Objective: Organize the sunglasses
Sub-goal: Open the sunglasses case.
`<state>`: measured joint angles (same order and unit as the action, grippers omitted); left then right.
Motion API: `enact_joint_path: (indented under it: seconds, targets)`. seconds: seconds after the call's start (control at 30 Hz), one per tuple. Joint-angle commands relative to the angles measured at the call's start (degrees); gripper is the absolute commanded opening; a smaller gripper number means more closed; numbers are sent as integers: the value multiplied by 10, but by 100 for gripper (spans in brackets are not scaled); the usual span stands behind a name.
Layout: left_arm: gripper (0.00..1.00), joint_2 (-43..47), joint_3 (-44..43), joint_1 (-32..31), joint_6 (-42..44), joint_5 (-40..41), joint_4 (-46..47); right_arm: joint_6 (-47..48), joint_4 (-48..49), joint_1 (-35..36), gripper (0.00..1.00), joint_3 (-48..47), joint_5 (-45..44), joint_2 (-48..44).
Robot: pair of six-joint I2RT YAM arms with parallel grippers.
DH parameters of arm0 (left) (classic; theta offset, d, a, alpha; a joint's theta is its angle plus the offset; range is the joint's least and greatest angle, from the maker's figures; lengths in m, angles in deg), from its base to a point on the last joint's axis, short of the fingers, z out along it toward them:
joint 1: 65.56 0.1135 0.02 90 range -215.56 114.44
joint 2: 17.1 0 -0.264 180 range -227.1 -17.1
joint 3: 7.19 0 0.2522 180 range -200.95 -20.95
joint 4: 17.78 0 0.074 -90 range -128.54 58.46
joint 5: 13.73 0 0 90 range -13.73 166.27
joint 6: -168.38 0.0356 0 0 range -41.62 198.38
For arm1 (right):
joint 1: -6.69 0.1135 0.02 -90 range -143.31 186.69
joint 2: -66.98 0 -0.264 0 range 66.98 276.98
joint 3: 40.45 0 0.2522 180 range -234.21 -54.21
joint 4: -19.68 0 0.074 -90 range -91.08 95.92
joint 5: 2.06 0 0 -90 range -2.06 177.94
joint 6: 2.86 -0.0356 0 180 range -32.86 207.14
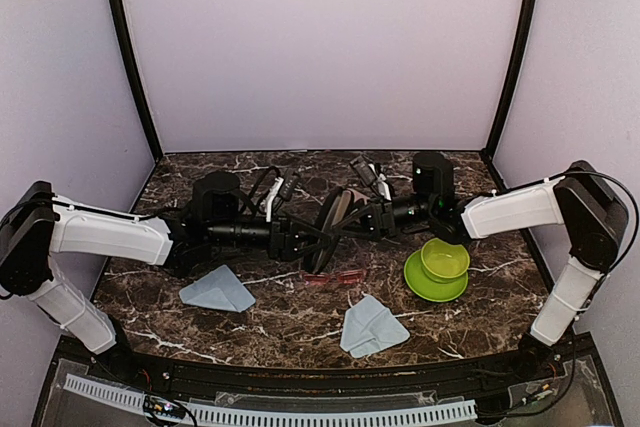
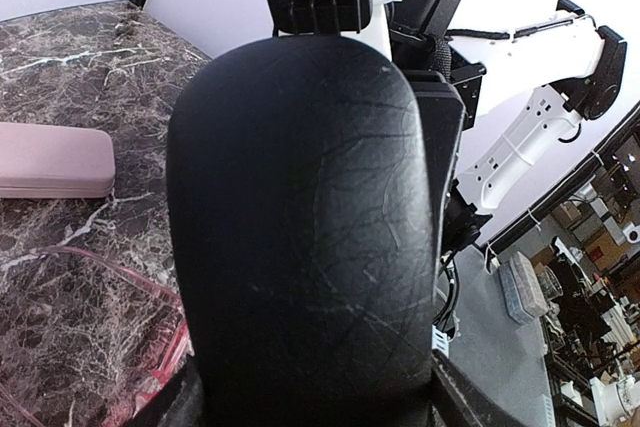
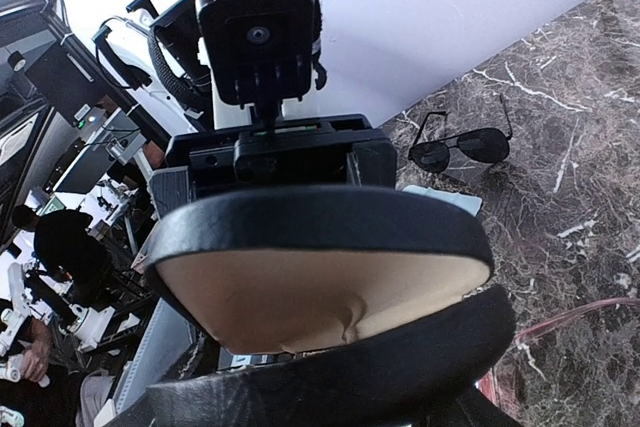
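We see the left jaws and the right jaws closed, it seems, on the open black hard case [image 1: 330,219], one half each. The red-pink sunglasses [image 1: 335,277] lie on the bench [image 1: 290,322] just beside the jaws. The black sunglasses [image 3: 460,148] lie apart, past the left jaws.

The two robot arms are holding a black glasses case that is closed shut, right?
No, the black case is open: the right wrist view shows its tan lining between the parted halves. The left gripper and right gripper do hold it.
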<state>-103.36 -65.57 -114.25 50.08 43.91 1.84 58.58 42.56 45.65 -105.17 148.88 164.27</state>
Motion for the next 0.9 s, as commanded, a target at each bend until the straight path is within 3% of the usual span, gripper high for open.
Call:
enact_joint_path:
  seconds: [0.0,0.1,0.43,0.87]
  targets:
    - [9,20,-8,-3,1,-36,42,20,-37,-9,0,-14,-33,0]
    - [0,24,-9,-3,13,-18,26,16,-84,-9,0,-29,-75,4]
    - [0,38,-5,-3,39,22,1,-55,-133,-18,22,-44,-166,18]
    - [0,44,2,-3,43,37,4,-59,-197,-24,23,-63,-227,35]
